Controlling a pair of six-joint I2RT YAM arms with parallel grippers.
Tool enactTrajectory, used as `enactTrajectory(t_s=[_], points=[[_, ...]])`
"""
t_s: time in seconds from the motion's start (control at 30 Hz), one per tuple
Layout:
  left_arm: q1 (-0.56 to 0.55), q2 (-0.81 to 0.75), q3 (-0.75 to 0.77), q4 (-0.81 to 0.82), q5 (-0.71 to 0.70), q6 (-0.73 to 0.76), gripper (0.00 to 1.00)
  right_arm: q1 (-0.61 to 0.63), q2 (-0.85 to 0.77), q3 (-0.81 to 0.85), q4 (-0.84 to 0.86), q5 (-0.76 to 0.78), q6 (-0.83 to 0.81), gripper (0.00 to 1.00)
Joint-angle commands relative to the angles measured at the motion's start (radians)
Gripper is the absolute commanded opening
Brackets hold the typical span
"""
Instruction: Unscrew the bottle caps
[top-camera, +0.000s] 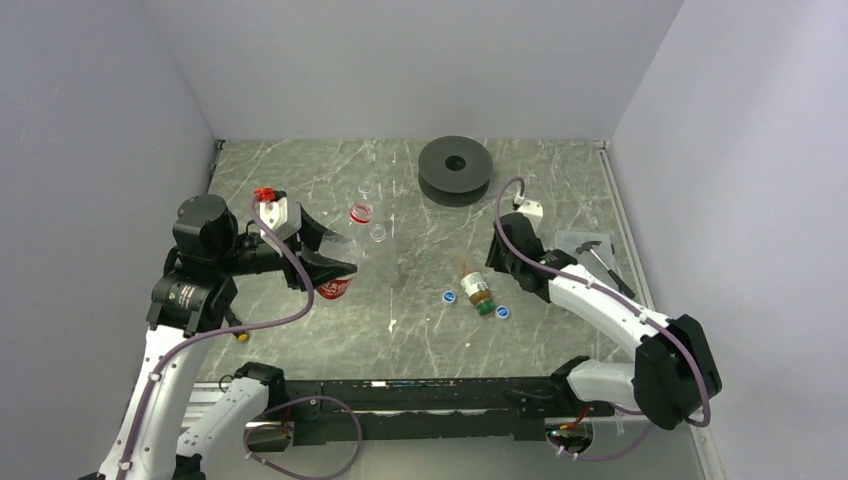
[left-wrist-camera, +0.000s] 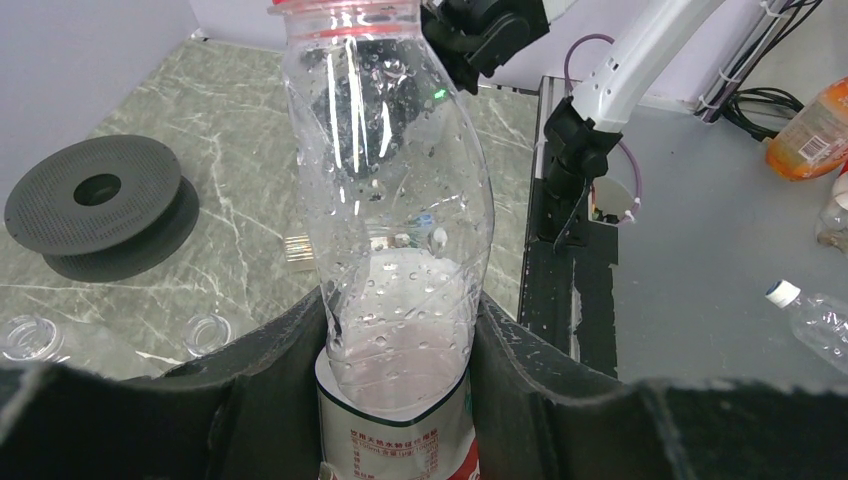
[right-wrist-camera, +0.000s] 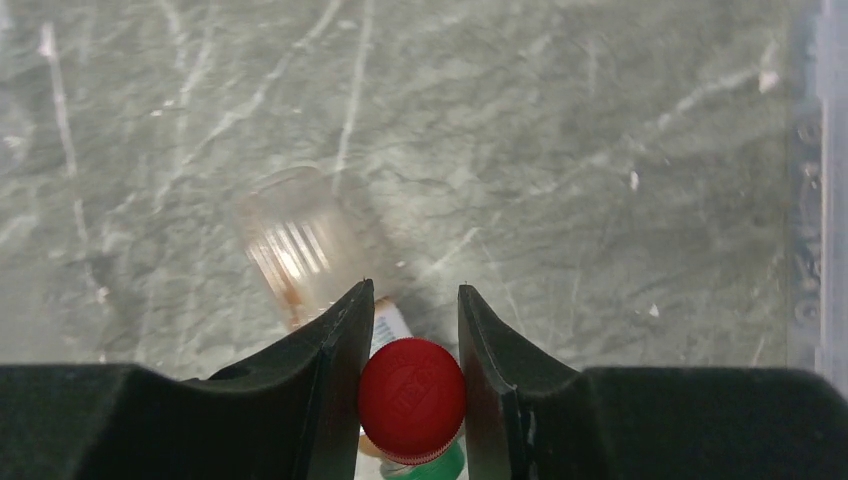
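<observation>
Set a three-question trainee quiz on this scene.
1. True or false: the left gripper has its jaws shut on the red-labelled bottle.
2. What colour is the cap pinched in the jaws of the right gripper?
3. The amber bottle is: A) standing upright, B) lying on the table, C) lifted in the air.
Key: 1 true; 2 red; 3 B.

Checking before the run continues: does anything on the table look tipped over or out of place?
Yes: the amber-brown plastic bottle with the white-green label lies on its side on the grey marbled table, beside a small blue cap, rather than standing.
</observation>
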Motion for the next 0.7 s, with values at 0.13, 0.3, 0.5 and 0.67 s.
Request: enactTrajectory(t_s=[0.13,0.3,0.5,0.67], points=[[0.003,-0.014,-0.008,0.055,-0.006,-0.019,0.00,-0.010,0.075,-0.121,0.066,0.120,0.226,0.14],[0.003,-0.001,0.005,0.053,0.004,-0.022,0.00,-0.009,0.148,-0.135,0.090,0.128,0.258,0.29],[0.003,-0.005,0.003,0.060,0.004,-0.026,0.00,-0.008,0.169,-0.144,0.094,0.132,0.270,0.47],[0.003,-0.004,0.002,0.071,0.007,-0.028,0.00,-0.008,0.156,-0.132,0.069,0.112,0.266,0.60]])
